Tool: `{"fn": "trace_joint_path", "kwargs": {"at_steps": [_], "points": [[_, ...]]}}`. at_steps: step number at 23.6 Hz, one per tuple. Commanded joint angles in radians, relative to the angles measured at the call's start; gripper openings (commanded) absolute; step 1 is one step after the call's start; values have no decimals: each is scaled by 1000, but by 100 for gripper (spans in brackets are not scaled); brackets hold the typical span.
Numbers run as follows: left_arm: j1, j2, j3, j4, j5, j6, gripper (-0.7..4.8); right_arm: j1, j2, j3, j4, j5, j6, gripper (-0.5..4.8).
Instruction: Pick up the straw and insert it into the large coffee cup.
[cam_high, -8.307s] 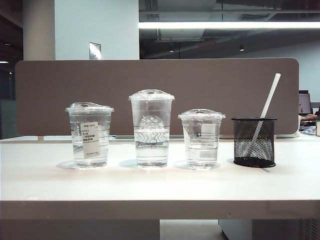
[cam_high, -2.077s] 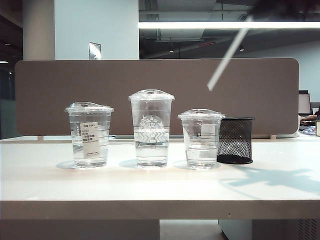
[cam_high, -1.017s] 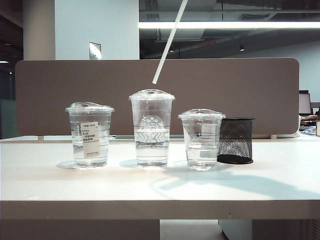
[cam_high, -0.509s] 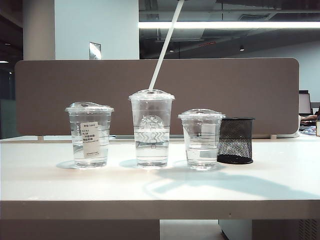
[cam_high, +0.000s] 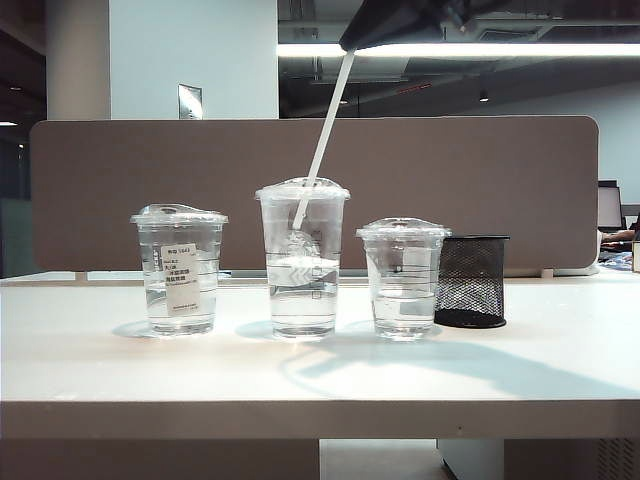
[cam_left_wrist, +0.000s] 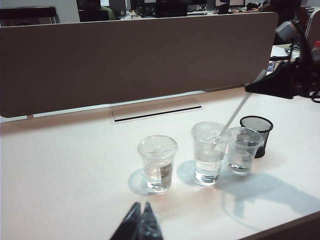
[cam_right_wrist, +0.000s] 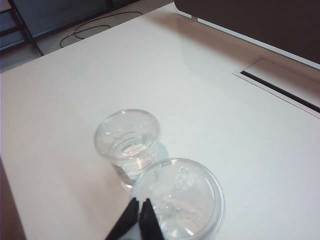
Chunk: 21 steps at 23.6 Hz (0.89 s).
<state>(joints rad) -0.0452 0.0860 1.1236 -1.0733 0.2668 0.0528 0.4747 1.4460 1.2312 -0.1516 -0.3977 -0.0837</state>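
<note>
The large coffee cup (cam_high: 303, 258) stands in the middle of the row of three clear lidded cups, part full of clear liquid. The white straw (cam_high: 322, 140) slants down through its domed lid, its lower end inside the cup above the liquid. My right gripper (cam_high: 347, 44) reaches in from the upper right and is shut on the straw's top end. In the right wrist view its shut fingers (cam_right_wrist: 139, 202) hang over the large cup's lid (cam_right_wrist: 179, 197); the straw's top end shows between them. My left gripper (cam_left_wrist: 140, 207) is shut and empty, well in front of the cups.
A shorter cup with a white paper label (cam_high: 179, 268) stands left of the large cup, and the shortest cup (cam_high: 403, 276) stands right of it. A black mesh holder (cam_high: 472, 281) sits behind the shortest cup. A brown partition (cam_high: 120, 190) runs along the table's back.
The straw has come down from above the large cup and passed through its lid. The right gripper has sunk into view at the top. The left arm has risen and shifted.
</note>
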Motion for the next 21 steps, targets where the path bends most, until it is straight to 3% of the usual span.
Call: {"fn": "trace_joint_path", "kwargs": {"at_steps": [1, 4, 9, 12, 14, 15, 17, 18, 19, 21], "points": [[0, 1, 2, 21, -1, 3, -4, 5, 41, 4, 89, -9, -2, -4], [0, 1, 2, 22, -1, 3, -4, 6, 69, 4, 137, -18, -3, 71], [0, 1, 2, 24, -1, 3, -4, 7, 104, 4, 186, -24, -2, 281], [0, 1, 2, 24, -2, 3, -4, 7, 104, 4, 188, -24, -3, 335], [0, 1, 2, 24, -2, 3, -4, 7, 102, 4, 191, -24, -2, 331], [0, 1, 2, 24, -2, 2, -4, 7, 97, 4, 191, -24, -3, 299], [0, 1, 2, 24, -1, -1, -4, 6, 79, 4, 191, -23, -3, 158], [0, 1, 2, 24, -1, -3, -4, 4, 61, 4, 192, -19, -4, 53], [0, 1, 2, 24, -1, -6, -4, 4, 43, 4, 196, -7, -12, -7], [0, 1, 0, 24, 3, -9, -5, 4, -7, 3, 211, 43, -35, -6]]}}
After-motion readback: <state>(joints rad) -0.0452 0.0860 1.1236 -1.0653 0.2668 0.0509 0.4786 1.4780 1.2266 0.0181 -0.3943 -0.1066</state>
